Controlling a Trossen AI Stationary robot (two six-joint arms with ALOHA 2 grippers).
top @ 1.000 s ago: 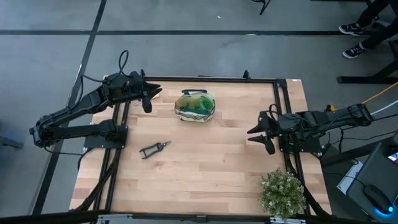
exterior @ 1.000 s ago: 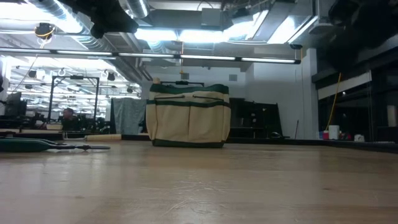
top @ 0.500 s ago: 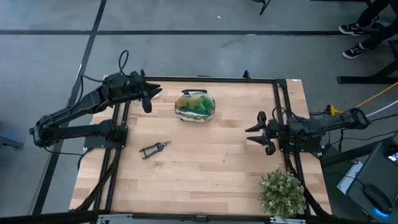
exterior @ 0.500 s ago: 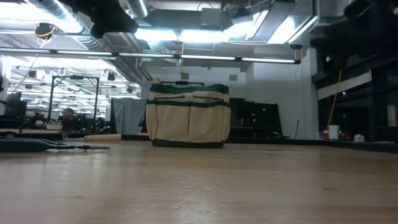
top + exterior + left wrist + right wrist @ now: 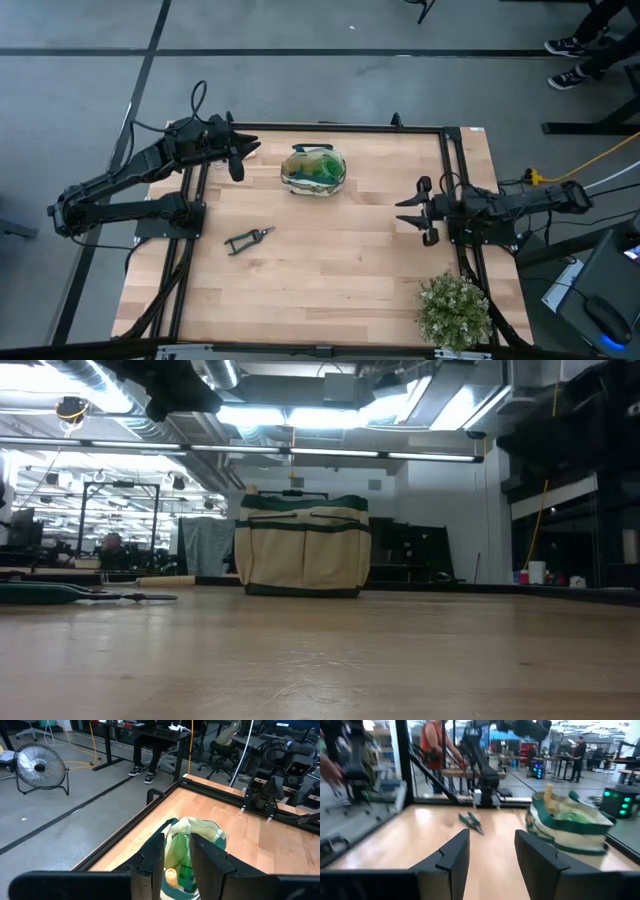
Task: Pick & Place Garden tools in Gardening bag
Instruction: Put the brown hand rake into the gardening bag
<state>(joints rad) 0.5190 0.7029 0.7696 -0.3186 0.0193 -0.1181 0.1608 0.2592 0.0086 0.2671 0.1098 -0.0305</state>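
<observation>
Shears (image 5: 248, 240) lie alone at eight o'clock on the worktop (image 5: 330, 280): light, stiff, best pinched across the handles. Right gripper (image 5: 412, 212) at three, fingers open. Bag (image 5: 314, 170) at twelve, soft-sided; left gripper (image 5: 243, 157) beside it, fingers parted.

This is an open-plan robotics lab or workshop. A light wooden tabletop (image 5: 330, 260) in a black metal frame (image 5: 340, 127) stands on grey concrete floor (image 5: 300, 80). Exposed silver ceiling ducts (image 5: 230, 380) and strip lights (image 5: 300, 452) run overhead. Beyond the tabletop's edges stand a round floor fan (image 5: 41, 769), desks with black office chairs (image 5: 225, 755), and a person in a red top (image 5: 432, 745).
</observation>
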